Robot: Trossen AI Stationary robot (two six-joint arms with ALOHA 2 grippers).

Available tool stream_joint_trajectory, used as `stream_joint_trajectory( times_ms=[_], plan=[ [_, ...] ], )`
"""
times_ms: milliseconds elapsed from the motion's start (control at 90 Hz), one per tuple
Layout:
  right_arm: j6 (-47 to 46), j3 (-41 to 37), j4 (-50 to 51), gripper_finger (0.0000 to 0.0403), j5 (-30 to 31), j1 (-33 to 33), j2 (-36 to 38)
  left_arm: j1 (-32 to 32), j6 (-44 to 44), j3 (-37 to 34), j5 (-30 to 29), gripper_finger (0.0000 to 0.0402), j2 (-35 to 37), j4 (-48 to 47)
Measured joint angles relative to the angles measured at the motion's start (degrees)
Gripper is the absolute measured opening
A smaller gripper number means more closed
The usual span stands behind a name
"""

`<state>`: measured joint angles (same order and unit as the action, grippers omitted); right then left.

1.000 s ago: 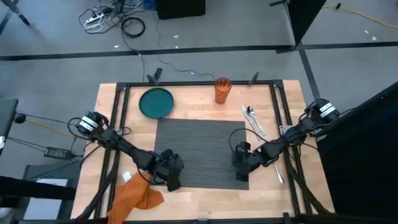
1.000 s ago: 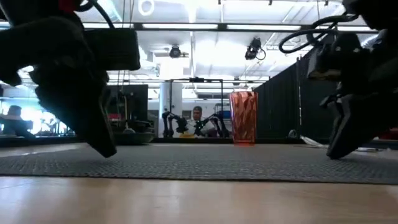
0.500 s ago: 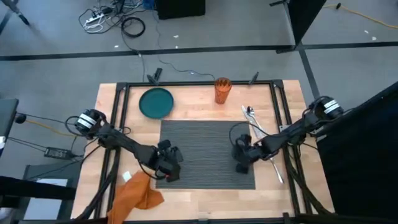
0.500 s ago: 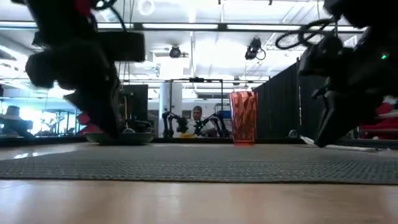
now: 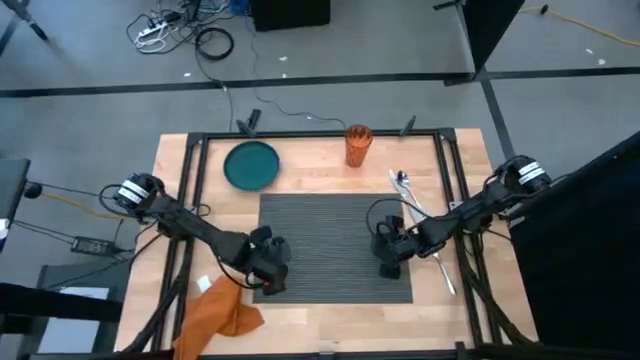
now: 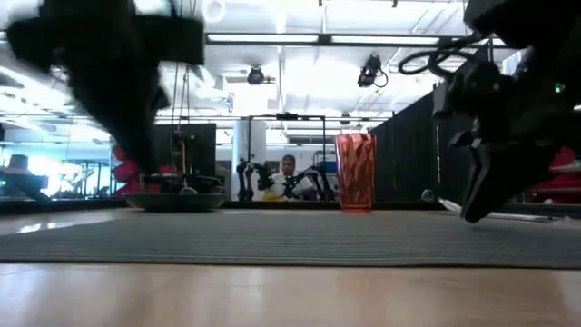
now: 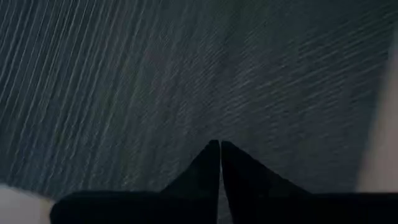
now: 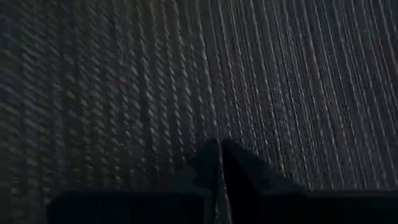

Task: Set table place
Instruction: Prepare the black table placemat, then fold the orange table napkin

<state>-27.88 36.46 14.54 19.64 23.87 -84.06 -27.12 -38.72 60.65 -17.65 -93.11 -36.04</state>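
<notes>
The wood-grain surface point(image 5: 320, 315) fills the middle of the high view. On it, in the centre, lies the dark grey ribbed placemat point(image 5: 330, 245). The left hand point(image 5: 262, 280) is over the mat's lower left corner, its fingers pressed together on nothing. The right hand point(image 5: 388, 265) is over the mat's right edge, clenched too. Upper left sits a teal plate point(image 5: 250, 165), an orange cup point(image 5: 357, 145) beside it.

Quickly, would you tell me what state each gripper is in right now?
Left gripper: closed, holding nothing, above the placemat near its left edge.
Right gripper: closed, holding nothing, above the placemat near its right edge.
</notes>
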Motion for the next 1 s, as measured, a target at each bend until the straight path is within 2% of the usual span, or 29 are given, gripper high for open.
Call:
stream_joint_trajectory(
  times_ms=[56,156,233,311,378,489,633,767,878,1000],
  plan=[
    [-0.69,0.00,-0.33,0.0000,-1.92,-0.22,0.72,-0.06,3.53,0.89,-2.36,0.0000,0.03,2.66],
    [0.93,0.00,-1.52,0.0003,-1.60,-0.45,0.83,1.59,12.21,0.95,-5.24,0.0006,-0.30,13.03],
    [0.96,0.03,-2.52,0.0009,-1.68,-0.69,0.81,3.97,18.95,0.97,-2.59,0.0022,-1.04,21.94],
    [0.70,0.05,-2.98,0.0020,-1.87,-0.60,0.76,6.27,22.46,0.97,2.76,0.0049,-1.13,25.91],
    [1.03,0.05,-3.03,0.0031,-2.18,0.22,0.76,7.38,23.92,1.59,8.14,0.0075,-1.06,24.61],
    [1.03,0.07,-3.09,0.0053,-2.60,1.81,0.76,6.18,24.49,6.73,12.21,0.0111,-1.84,12.78],
    [1.01,0.07,-3.31,0.0080,-2.73,3.46,0.76,0.06,18.25,17.58,11.76,0.0121,-4.74,-5.28],
    [0.66,0.07,-3.38,0.0104,-2.73,4.37,0.76,-6.30,4.65,21.75,11.36,0.0121,-6.24,-18.97],
    [0.59,0.07,-3.66,0.0121,-2.68,5.33,0.76,-11.99,-8.42,21.03,13.03,0.0123,-6.27,-19.47],
    [0.00,0.08,-4.73,0.0136,-2.74,6.61,0.73,-17.23,-17.65,21.06,13.29,0.0131,-7.83,-16.87]
  ],
)
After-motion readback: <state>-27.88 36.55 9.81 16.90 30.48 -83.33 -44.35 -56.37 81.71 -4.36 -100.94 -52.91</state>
